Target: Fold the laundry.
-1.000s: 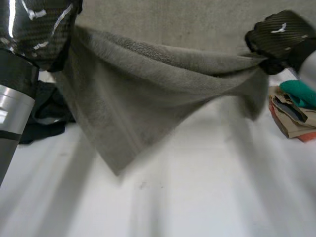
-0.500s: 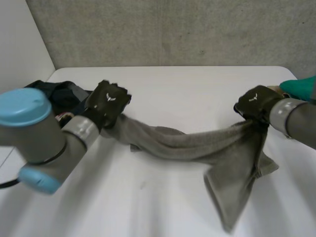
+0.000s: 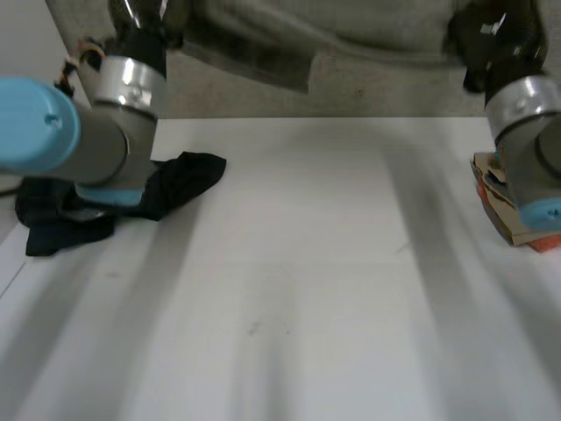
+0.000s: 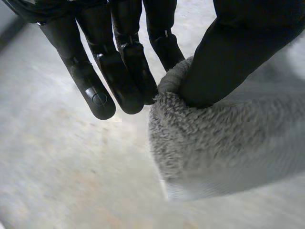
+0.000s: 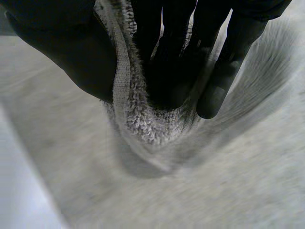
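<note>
While both arms stand high above the white table (image 3: 307, 289), your left hand (image 4: 224, 52) has a pinch on the grey towel (image 4: 224, 138). Its thumb presses a bunched end of the pile against the sides of the nearly straight fingers. Your right hand (image 5: 62, 47) is closed on the towel's hemmed edge, which runs up between the thumb and the curled fingers, with a tuft bulging out below them.

From the head view you get the pose. The left hand (image 3: 140, 13) and right hand (image 3: 495, 35) sit well apart at wall height, forearms angled up and away from you. The towel (image 3: 263, 53) hangs stretched between them in loose folds, well clear of the table.

On the tabletop, a black garment (image 3: 180, 180) lies crumpled under the left arm. A folded stack (image 3: 501, 206) of tan and orange cloth sits at the table's right edge, beside the right arm.
</note>
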